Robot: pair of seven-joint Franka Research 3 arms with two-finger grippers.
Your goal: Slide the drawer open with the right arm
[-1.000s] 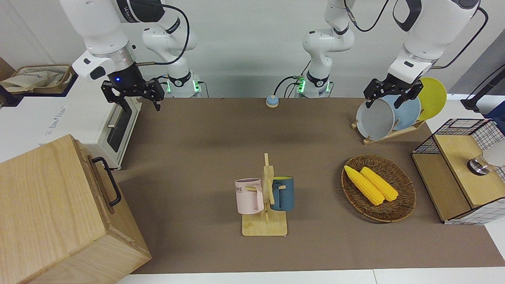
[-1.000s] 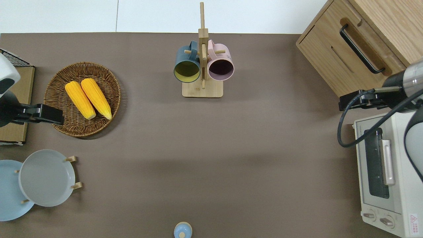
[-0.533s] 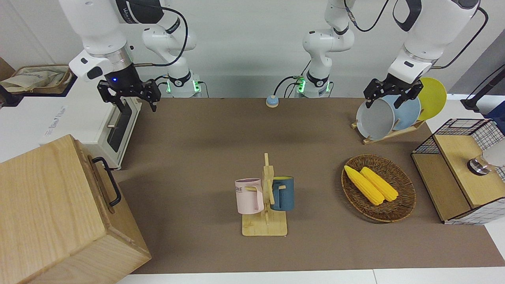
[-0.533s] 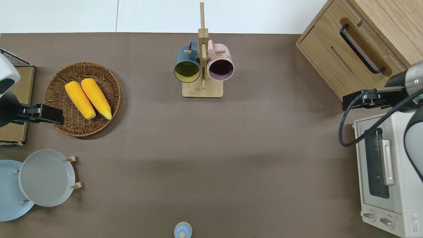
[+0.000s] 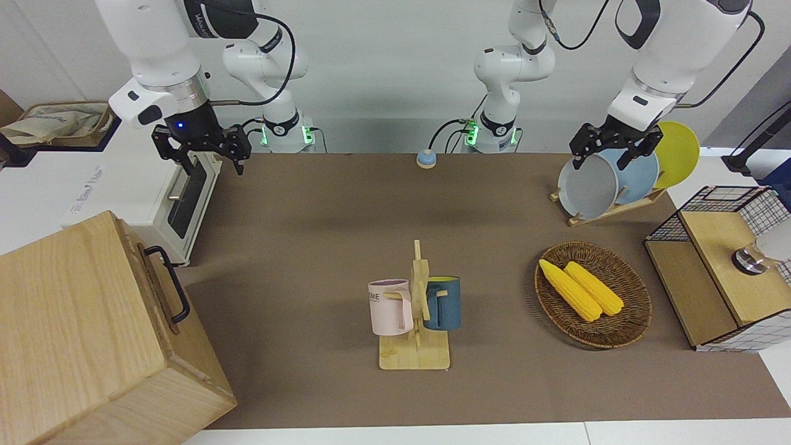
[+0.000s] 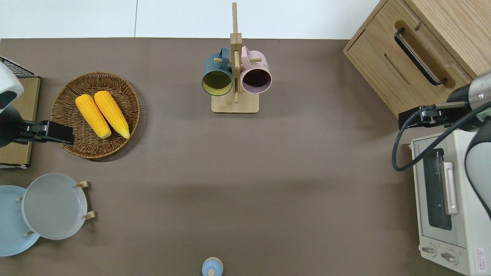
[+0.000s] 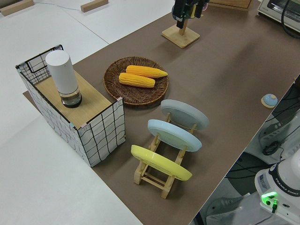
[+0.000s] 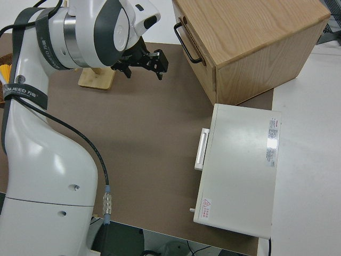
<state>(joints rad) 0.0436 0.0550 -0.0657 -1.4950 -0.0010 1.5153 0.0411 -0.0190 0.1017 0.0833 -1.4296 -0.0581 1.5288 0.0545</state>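
The drawer (image 6: 425,51) sits shut in the big pale wooden box (image 5: 68,321) at the right arm's end of the table. Its black loop handle (image 6: 418,57) also shows in the front view (image 5: 175,287) and the right side view (image 8: 186,40). My right gripper (image 6: 414,117) is open and empty. It hangs over the table mat between the box's nearest corner and the toaster oven, apart from the handle; it also shows in the front view (image 5: 210,157) and the right side view (image 8: 144,64). My left arm is parked, its gripper (image 5: 599,157) open.
A white toaster oven (image 6: 445,199) stands nearer to the robots than the box. A mug rack (image 6: 234,76) with two mugs stands mid-table. A wicker basket (image 6: 69,92) with two corn cobs, a plate rack (image 5: 609,213) and a wire-grid cabinet (image 5: 723,272) are at the left arm's end.
My right gripper has shifted slightly toward the right arm's end of the table. The drawer and the left arm have not moved.
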